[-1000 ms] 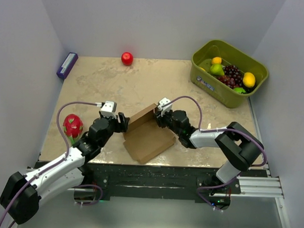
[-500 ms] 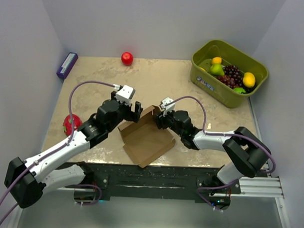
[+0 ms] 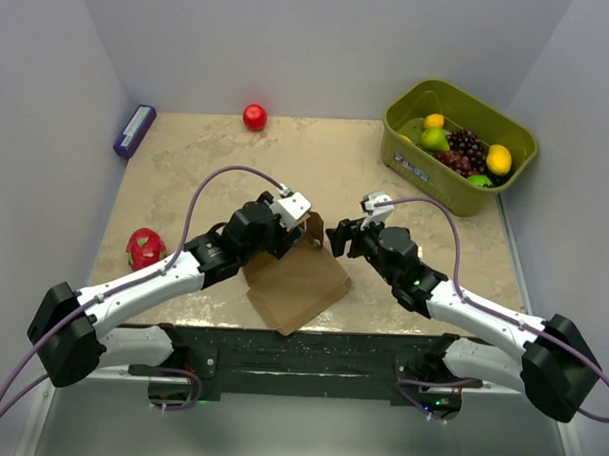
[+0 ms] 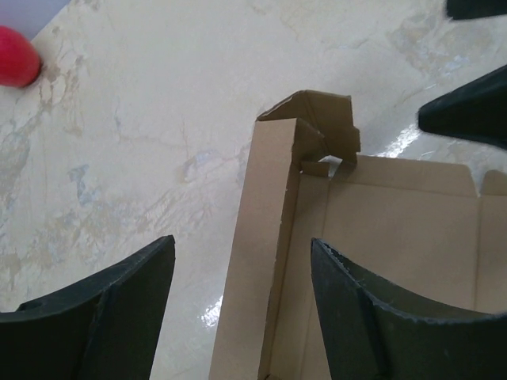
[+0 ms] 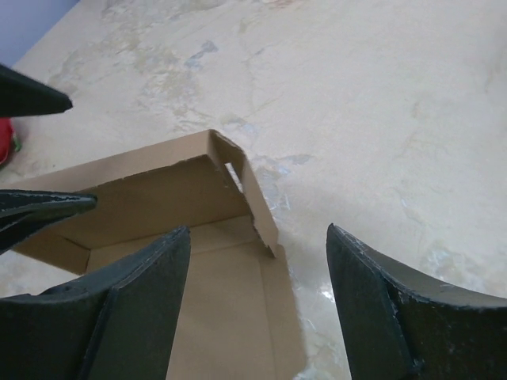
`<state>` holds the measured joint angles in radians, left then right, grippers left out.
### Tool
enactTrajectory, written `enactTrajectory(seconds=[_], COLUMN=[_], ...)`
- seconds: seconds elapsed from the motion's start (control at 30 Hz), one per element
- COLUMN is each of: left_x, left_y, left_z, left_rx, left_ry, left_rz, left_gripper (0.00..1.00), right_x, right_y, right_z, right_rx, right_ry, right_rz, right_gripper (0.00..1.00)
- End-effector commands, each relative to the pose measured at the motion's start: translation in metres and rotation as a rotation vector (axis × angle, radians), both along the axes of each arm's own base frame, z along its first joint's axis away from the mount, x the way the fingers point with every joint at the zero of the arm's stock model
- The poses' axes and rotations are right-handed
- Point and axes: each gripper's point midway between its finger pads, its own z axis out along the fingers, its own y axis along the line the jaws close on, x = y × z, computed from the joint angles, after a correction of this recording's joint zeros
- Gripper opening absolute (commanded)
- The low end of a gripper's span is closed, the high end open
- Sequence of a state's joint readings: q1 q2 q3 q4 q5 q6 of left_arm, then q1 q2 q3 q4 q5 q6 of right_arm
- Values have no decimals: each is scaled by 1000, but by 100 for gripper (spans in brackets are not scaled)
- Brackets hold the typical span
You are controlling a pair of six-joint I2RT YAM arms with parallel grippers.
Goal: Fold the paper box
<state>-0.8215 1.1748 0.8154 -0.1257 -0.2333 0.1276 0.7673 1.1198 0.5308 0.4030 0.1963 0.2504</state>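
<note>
Here, paper box (image 3: 298,283) corner btwn released L pincer (image 3: 297,237) & released R pincer (image 3: 335,237).

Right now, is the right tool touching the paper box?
Cannot tell. Right wrist view: the open right tool straddles a corner wall of the paper box; marble shows beside one finger, the other overlaps cardboard, hiding any gap.

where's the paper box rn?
Top view: the paper box lies centre on the table, near its front edge, between the left gripper and the right gripper, both open.
</note>
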Motion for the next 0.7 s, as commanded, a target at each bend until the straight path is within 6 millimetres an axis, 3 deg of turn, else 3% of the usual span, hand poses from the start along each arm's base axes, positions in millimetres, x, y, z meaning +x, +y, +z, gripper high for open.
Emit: enactTrajectory(seconds=[0.0, 0.27, 0.47, 0.53, 0.67], left_x=[19, 16, 16, 17, 16], left_y=[-1, -23, -23, -25, -22], left_z=[19, 13, 1, 1, -6], left_rx=[-5, -20, 47, 46, 91], left_ry=[-79, -69, -78, -101, -128], left_rz=[62, -38, -44, -43, -23], left_gripper=[72, 70, 66, 64, 61], right_x=[-4, -10, -10, -3, 15], right_y=[-35, -46, -55, -64, -64], right_z=[-23, -40, -52, -52, -46], right_rx=[-16, -17, -18, -19, 21], right_ry=[107, 158, 211, 208, 183], right_rz=[-159, -193, -265, -326, -324], right_gripper=[70, 59, 53, 51, 51])
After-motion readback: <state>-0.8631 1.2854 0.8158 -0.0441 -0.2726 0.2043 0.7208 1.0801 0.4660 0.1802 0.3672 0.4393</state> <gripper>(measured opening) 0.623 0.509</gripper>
